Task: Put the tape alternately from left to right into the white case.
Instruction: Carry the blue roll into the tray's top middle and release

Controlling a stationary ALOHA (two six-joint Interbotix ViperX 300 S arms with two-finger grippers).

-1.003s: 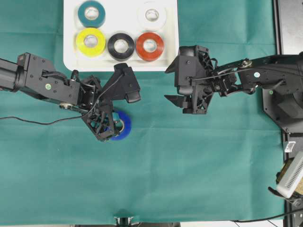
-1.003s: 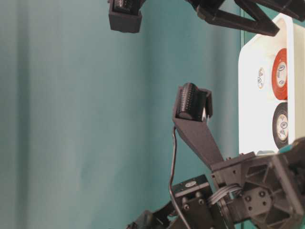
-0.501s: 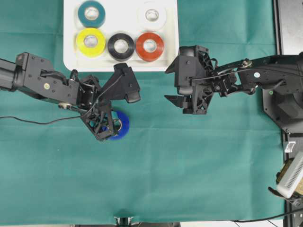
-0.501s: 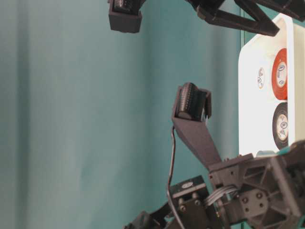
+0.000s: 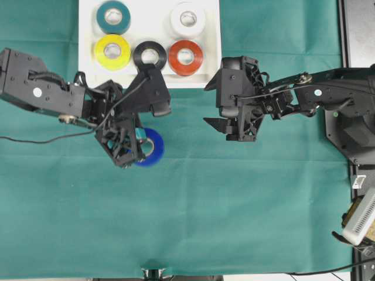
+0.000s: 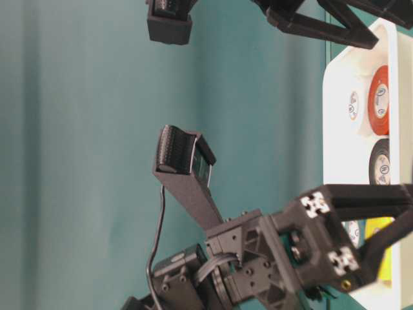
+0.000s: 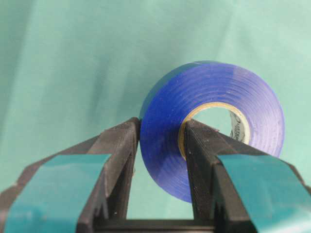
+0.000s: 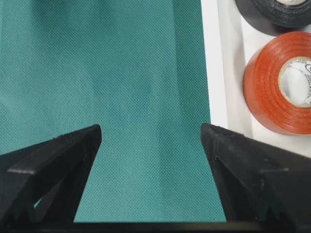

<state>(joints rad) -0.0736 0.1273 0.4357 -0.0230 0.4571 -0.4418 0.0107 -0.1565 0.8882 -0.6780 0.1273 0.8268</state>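
Below the white case [image 5: 218, 64], over the green bench cloth [image 5: 234, 211], the left gripper [image 5: 136, 151] is clamping the blue tape roll [image 7: 214, 126], one of its fingers [image 7: 201, 160] sitting inside the pale core. Beside the case's right corner, the right gripper [image 8: 150, 145] is hanging with fingers spread wide, holding nothing. Teal, white, yellow, black and red-orange rolls are lying in the case.

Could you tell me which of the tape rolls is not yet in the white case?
The blue roll: the left gripper pinches its wall over the green cloth; the others lie in the white case.
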